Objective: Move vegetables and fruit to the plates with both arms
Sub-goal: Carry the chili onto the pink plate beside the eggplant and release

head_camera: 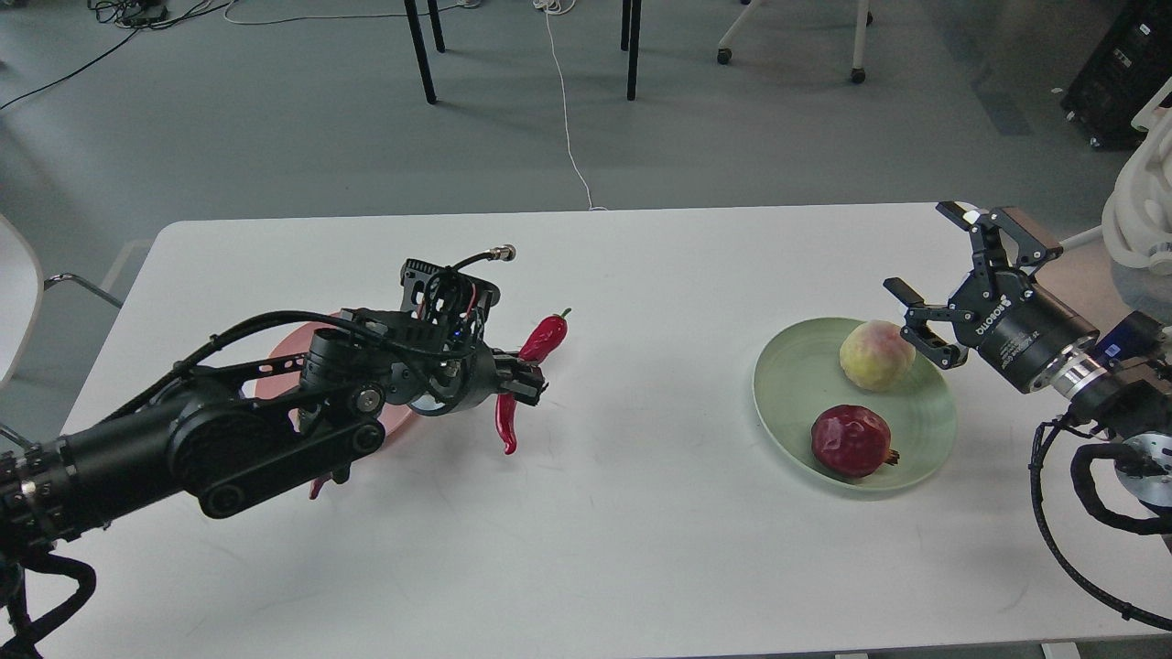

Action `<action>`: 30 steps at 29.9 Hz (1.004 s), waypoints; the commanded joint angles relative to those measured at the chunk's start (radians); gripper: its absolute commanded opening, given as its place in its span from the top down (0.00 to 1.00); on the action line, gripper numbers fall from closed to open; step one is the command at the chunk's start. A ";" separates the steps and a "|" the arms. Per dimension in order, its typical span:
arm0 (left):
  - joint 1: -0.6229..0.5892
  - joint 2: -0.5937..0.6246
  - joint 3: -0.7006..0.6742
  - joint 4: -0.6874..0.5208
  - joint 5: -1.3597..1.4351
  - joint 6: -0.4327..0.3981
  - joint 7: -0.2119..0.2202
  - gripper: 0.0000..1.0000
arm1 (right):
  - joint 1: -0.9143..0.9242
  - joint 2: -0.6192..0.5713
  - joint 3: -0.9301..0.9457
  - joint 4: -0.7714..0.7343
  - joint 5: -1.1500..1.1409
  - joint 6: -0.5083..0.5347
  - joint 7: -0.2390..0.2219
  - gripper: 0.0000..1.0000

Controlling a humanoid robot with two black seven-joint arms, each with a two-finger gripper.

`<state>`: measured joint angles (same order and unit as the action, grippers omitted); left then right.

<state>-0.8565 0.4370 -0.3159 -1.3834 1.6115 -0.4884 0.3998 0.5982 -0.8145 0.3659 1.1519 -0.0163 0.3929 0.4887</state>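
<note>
My left gripper (524, 383) is shut on the red chili pepper (528, 364) and holds it tilted above the white table (595, 531), just right of the pink plate (275, 380). My left arm covers most of the pink plate, and the eggplant is hidden behind it. The pale green plate (797, 384) at the right holds the yellow-pink peach (874, 355) at its far side and the dark-red pomegranate (851, 441) at its near side. My right gripper (927, 275) is open and empty, just right of the peach and above the plate's far rim.
The table's far edge runs behind both plates. Beyond it the grey floor holds chair legs (421, 50) and a white cable (568, 119). A white chair (14, 293) stands off the table's left end.
</note>
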 commanded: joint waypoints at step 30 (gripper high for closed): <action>0.090 0.474 -0.020 0.024 -0.030 0.000 -0.237 0.21 | -0.008 0.011 -0.001 -0.001 -0.022 -0.002 0.000 0.04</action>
<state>-0.7688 0.9119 -0.3358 -1.3598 1.5817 -0.4888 0.1651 0.5907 -0.8061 0.3641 1.1518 -0.0385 0.3911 0.4887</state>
